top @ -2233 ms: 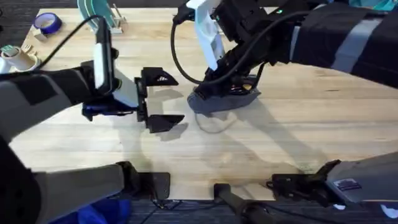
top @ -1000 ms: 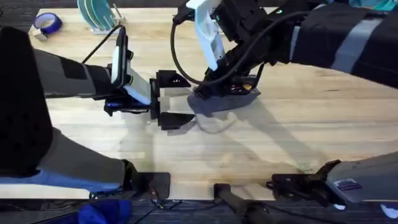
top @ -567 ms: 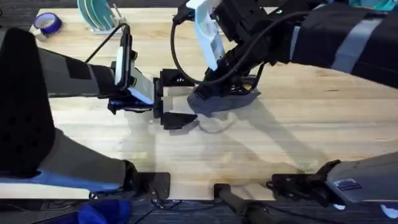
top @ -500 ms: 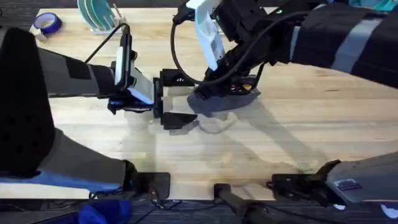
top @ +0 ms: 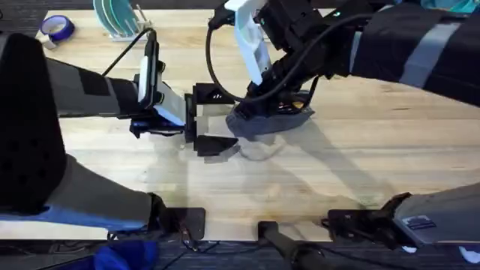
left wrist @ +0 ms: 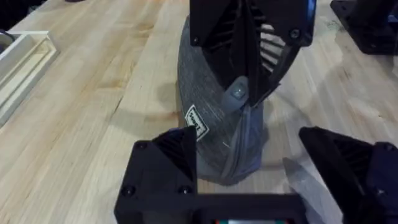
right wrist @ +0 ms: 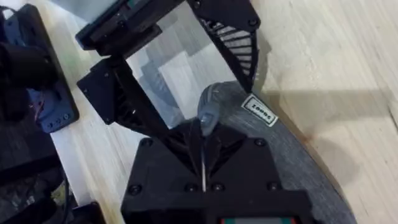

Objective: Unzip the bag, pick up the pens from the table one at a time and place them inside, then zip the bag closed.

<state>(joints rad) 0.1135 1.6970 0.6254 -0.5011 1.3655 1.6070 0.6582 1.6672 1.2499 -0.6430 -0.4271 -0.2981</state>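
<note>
The grey-blue bag [top: 262,124] lies flat in the middle of the table [top: 360,157]. My right gripper [top: 281,109] comes down onto it from above. In the right wrist view, the right gripper [right wrist: 204,134] is shut on the grey zipper pull [right wrist: 206,114], close to the bag's white label [right wrist: 258,111]. My left gripper [top: 214,120] is open at the bag's left end. In the left wrist view, one of its black fingers [left wrist: 165,162] stands on each side of that end of the bag [left wrist: 211,130]. The zipper pull [left wrist: 238,96] shows there too. The pens are out of view.
A blue tape roll [top: 56,28] and a rack of teal plates [top: 116,16] stand at the table's far left corner. A white tray edge [left wrist: 18,68] lies off to the side of the left arm. Bare wood stretches right of the bag.
The left arm has moved right, bringing its open gripper up to the bag's left end; over the last half second it has held still. The right arm has not moved.
</note>
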